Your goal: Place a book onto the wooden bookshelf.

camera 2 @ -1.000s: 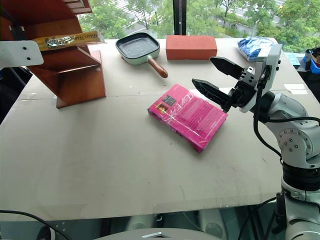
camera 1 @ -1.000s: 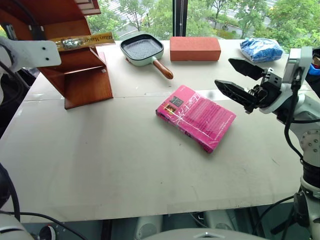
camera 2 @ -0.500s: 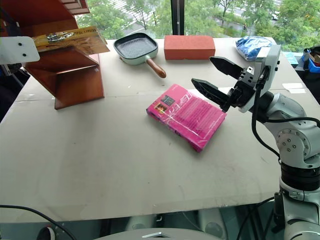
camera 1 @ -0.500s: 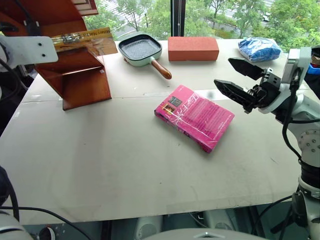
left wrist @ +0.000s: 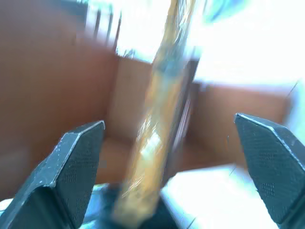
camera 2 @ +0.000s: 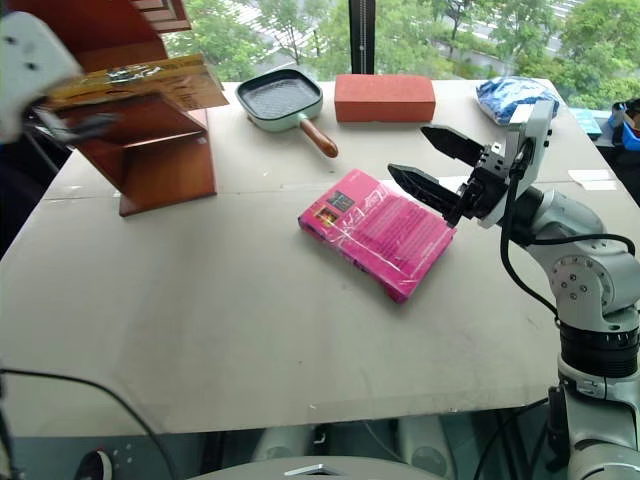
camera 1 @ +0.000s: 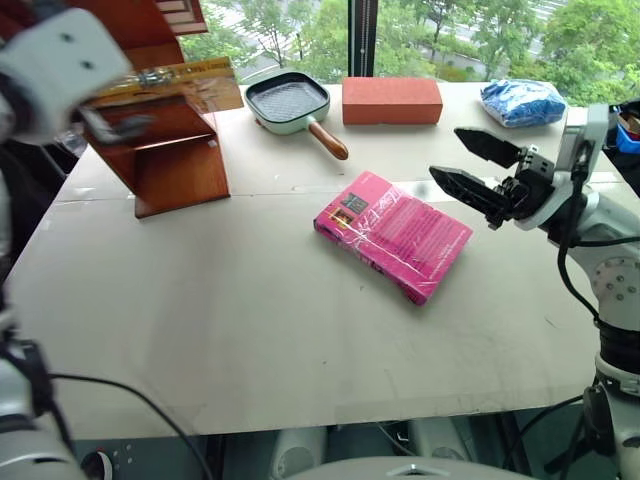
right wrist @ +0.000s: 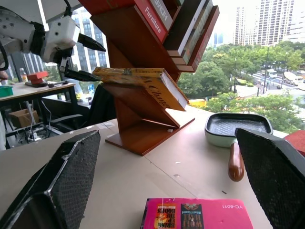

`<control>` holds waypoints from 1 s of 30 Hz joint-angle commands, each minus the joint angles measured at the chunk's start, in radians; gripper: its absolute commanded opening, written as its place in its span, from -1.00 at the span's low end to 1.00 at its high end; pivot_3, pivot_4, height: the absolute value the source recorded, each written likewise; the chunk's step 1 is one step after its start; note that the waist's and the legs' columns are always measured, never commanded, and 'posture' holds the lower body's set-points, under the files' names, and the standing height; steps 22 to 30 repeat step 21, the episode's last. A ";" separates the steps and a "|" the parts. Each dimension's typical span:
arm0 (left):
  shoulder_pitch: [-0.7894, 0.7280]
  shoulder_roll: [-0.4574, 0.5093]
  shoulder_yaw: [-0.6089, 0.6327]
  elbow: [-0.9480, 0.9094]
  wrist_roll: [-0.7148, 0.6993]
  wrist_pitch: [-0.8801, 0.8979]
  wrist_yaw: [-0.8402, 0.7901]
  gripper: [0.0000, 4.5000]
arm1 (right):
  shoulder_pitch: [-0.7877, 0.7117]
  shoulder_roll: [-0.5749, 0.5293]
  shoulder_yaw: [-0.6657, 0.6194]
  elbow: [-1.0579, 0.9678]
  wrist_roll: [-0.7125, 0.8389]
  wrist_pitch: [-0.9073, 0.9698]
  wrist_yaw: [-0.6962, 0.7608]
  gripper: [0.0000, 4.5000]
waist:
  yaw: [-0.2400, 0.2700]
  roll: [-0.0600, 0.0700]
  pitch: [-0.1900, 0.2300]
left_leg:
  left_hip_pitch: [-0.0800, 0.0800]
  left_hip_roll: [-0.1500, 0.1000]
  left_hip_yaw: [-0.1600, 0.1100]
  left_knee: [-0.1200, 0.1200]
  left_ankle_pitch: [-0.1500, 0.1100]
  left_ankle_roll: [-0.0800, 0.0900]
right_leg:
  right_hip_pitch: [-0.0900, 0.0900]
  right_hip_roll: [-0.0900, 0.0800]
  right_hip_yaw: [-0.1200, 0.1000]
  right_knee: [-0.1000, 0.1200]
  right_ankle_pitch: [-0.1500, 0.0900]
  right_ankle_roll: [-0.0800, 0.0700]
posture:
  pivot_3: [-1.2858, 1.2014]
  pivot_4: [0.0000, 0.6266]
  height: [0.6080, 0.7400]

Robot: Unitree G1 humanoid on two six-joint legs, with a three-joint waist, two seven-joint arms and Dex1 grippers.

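The yellow-orange book [right wrist: 138,76] lies on a slanted panel of the reddish-brown wooden bookshelf [camera 1: 180,160] at the table's far left, its cover showing. My left gripper [right wrist: 101,64] is open at the book's outer end, one finger above it and one below, neither pressing on it. In the left wrist view the book [left wrist: 162,119] stands between the spread fingers [left wrist: 81,157]. My right gripper [camera 1: 470,165] hovers open above the table just right of the pink book, holding nothing.
A bright pink book [camera 1: 393,235] lies flat mid-table. A pale green grill pan [camera 1: 290,100], a red-orange brick block [camera 1: 392,100] and a blue bag [camera 1: 522,100] line the far edge. Other books [right wrist: 157,14] fill the shelf's upper slots.
My left gripper has opened and let go of the book, which has tipped cover-up onto the shelf panel. The right gripper has sunk slightly.
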 commanded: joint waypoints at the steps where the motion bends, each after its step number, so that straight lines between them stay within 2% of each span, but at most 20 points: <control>1: 0.090 -0.152 0.070 -0.235 -0.186 0.234 0.022 0.99 | 0.089 -0.015 -0.029 -0.016 -0.049 -0.058 0.026 1.00 | -0.002 -0.001 0.000 | -0.001 0.000 0.000 0.001 0.000 0.000 | 0.000 0.000 0.001 0.001 0.000 0.000 | 0.03 -0.52 1.00; 3: 0.205 -0.250 0.095 -0.366 -0.241 0.352 0.067 0.99 | 0.177 -0.038 -0.036 -0.011 -0.109 -0.106 0.049 1.00 | -0.008 -0.001 0.001 | -0.001 0.000 0.000 0.003 0.000 0.000 | 0.000 0.000 0.003 0.000 0.000 0.000 | 0.03 -0.52 1.00; 5: 0.379 -0.397 0.119 -0.516 -0.315 0.465 0.117 0.99 | 0.276 -0.054 -0.042 0.003 -0.173 -0.167 0.071 1.00 | -0.019 0.001 -0.001 | -0.002 0.000 0.001 0.003 0.000 0.000 | 0.000 0.001 0.004 0.000 0.000 0.000 | 0.03 -0.52 1.00; 7: 0.599 -0.488 0.102 -0.601 -0.324 0.364 0.169 0.99 | 0.372 -0.057 -0.046 0.036 -0.246 -0.252 0.084 1.00 | -0.028 0.001 -0.001 | 0.001 0.000 0.000 0.003 -0.001 0.002 | 0.000 0.000 0.009 0.001 -0.001 0.002 | 0.03 -0.52 1.00; 9: 0.789 -0.566 0.099 -0.590 -0.314 0.235 0.228 0.99 | 0.464 -0.047 -0.051 0.072 -0.307 -0.337 0.095 1.00 | -0.034 0.001 -0.001 | 0.002 0.000 0.000 0.002 -0.001 0.002 | -0.001 0.001 0.009 0.001 -0.001 0.002 | 0.03 -0.52 1.00; 10: 0.842 -0.591 0.102 -0.575 -0.317 0.185 0.246 0.99 | 0.513 -0.041 -0.054 0.089 -0.332 -0.377 0.102 1.00 | -0.033 0.001 -0.001 | 0.002 0.000 0.000 0.001 -0.001 0.002 | -0.001 0.001 0.009 0.002 -0.001 0.002 | 0.03 -0.52 1.00; 12: 0.966 -0.630 0.068 -0.486 -0.261 -0.027 0.311 0.99 | 0.581 -0.039 -0.056 0.121 -0.371 -0.442 0.120 1.00 | -0.024 0.001 -0.002 | 0.003 0.000 0.000 0.001 -0.001 0.002 | 0.000 0.002 0.006 0.003 -0.002 0.001 | 0.03 -0.52 1.00; 14: 1.046 -0.666 0.051 -0.411 -0.253 -0.136 0.350 0.99 | 0.630 -0.043 -0.053 0.154 -0.406 -0.501 0.140 1.00 | -0.018 0.004 -0.002 | 0.013 0.000 0.002 0.001 -0.001 0.002 | 0.008 0.002 0.008 0.003 -0.006 -0.001 | 0.03 -0.52 1.00; 17: 1.115 -0.698 0.039 -0.346 -0.281 -0.244 0.370 0.99 | 0.682 -0.043 -0.057 0.199 -0.441 -0.569 0.154 1.00 | -0.018 0.002 -0.003 | 0.025 0.000 -0.001 0.001 -0.003 -0.001 | 0.017 0.000 0.009 0.001 -0.006 0.000 | 0.03 -0.52 1.00; 21: 1.137 -0.687 0.023 -0.309 -0.304 -0.325 0.377 0.99 | 0.712 -0.040 -0.058 0.225 -0.457 -0.616 0.161 1.00 | -0.020 0.003 -0.004 | 0.026 0.001 0.000 0.002 -0.004 -0.003 | 0.018 -0.003 0.012 0.000 -0.006 0.000 | 0.03 -0.52 1.00; 30: 1.137 -0.687 0.023 -0.309 -0.304 -0.325 0.377 0.99 | 0.712 -0.040 -0.058 0.225 -0.457 -0.616 0.161 1.00 | -0.020 0.003 -0.004 | 0.026 0.001 0.000 0.002 -0.004 -0.003 | 0.018 -0.003 0.012 0.000 -0.006 0.000 | 0.03 -0.52 1.00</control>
